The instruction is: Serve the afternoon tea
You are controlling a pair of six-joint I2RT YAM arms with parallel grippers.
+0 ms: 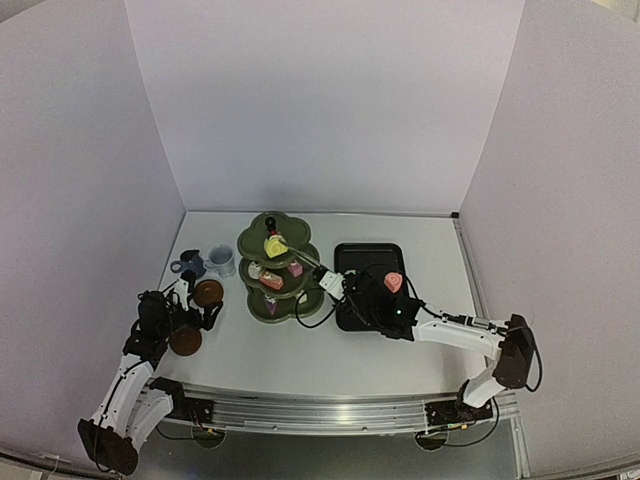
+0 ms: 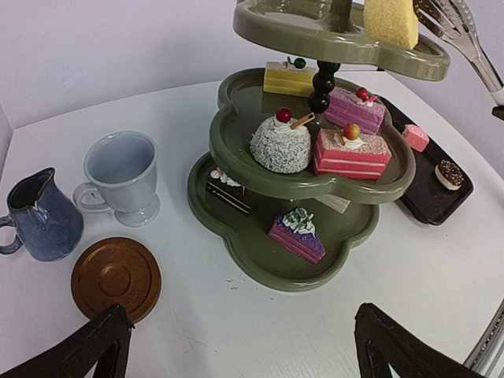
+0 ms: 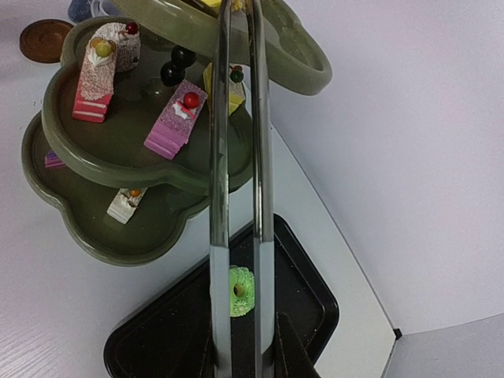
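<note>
The olive-green three-tier stand (image 1: pixel 278 268) holds several small cakes: a yellow one (image 2: pixel 391 20) on top, a coconut ball (image 2: pixel 281 144) and pink slices (image 2: pixel 352 152) on the middle tier, and a purple slice (image 2: pixel 295 234) on the bottom. My right gripper (image 1: pixel 345 288) (image 3: pixel 244 354) is shut on metal tongs (image 3: pixel 236 157), whose tips (image 2: pixel 457 31) sit beside the yellow cake. Whether they touch it is unclear. My left gripper (image 1: pixel 198 305) (image 2: pixel 240 354) hangs open and empty left of the stand, by a brown saucer (image 2: pixel 116 277). The dark-blue jug (image 2: pixel 39 216) and the white cup (image 2: pixel 120 177) stand behind it.
A black tray (image 1: pixel 365 262) right of the stand carries a green doughnut (image 3: pixel 241 290), a pink cake (image 2: pixel 416 137) and a brown doughnut (image 2: pixel 450 174). A second saucer (image 1: pixel 185 341) lies close to my left arm. White walls enclose the table on three sides.
</note>
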